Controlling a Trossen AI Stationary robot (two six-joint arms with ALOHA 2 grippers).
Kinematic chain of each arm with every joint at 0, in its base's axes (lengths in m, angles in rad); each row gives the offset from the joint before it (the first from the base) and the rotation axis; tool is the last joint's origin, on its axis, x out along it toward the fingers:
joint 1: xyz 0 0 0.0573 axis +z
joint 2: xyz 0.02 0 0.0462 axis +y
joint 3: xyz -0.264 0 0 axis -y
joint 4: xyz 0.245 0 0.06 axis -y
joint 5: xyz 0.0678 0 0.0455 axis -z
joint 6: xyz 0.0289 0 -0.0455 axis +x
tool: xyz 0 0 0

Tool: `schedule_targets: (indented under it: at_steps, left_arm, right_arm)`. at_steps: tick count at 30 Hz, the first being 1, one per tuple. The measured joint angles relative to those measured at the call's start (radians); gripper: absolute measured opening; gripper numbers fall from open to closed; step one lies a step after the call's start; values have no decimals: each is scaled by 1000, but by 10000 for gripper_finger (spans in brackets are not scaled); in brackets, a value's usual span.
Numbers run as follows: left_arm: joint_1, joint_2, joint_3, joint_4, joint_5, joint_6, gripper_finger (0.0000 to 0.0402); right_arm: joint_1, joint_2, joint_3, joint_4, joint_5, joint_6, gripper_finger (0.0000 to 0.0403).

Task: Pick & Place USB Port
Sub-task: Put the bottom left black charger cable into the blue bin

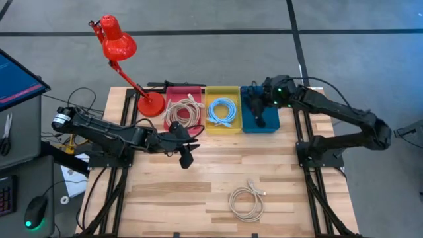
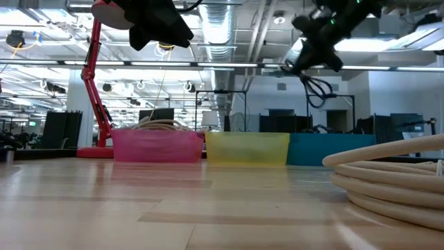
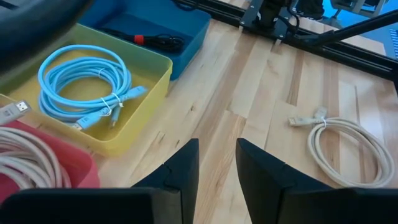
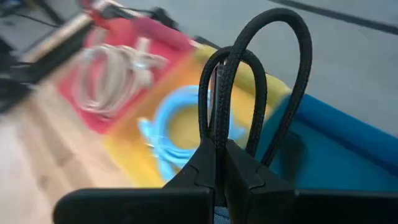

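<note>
Pinching a looped black cable (image 4: 252,93) between fingers pressed tight together, the right gripper (image 1: 256,100) hangs above the blue bin (image 1: 271,123) at the far edge of the table (image 1: 218,182); in the low view the cable's loops dangle under the gripper, clear of the bin; more black cable with a red end lies inside that bin, as the left wrist view shows. Beside the blue bin to the left stands the yellow bin (image 1: 223,127) holding a coiled light-blue cable (image 1: 223,111); further left, the pink bin (image 1: 173,89) holds a coiled white cable (image 1: 183,112); a red desk lamp (image 1: 119,45) stands on its base just left of the pink bin. The left gripper (image 1: 187,157) hovers over bare wood near the pink bin's near edge, its fingers a narrow gap apart and holding nothing. A second white cable coil (image 1: 246,201) lies loose on the near right part of the table, well apart from both grippers.
</note>
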Motion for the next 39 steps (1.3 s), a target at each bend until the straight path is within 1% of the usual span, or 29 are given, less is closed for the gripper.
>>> schedule_targets:
  at_steps: [6,11,16,20,27,34,36,39]
  left_arm:
    - [0,0,0,0,0,-2,104]
    - [0,0,0,0,0,-4,104]
    - [0,0,0,1,0,-4,104]
    - [0,0,0,1,0,-4,104]
    - [0,0,0,1,0,-4,104]
    - [0,0,0,1,0,-27,104]
    - [0,0,0,1,0,-30,104]
    - [0,0,-1,1,0,-30,104]
  right_arm:
    - [-131,7,-81,-2,-3,-2,0]
    - [-225,64,-115,16,-1,-7,0]
    - [-277,137,-124,31,-1,-10,0]
    - [-296,200,-125,31,-2,-10,0]
    - [-297,315,-125,36,3,-7,0]
    - [-297,391,-125,64,6,24,1]
    - [-297,401,-125,68,6,27,8]
    - [-297,403,-125,71,4,27,32]
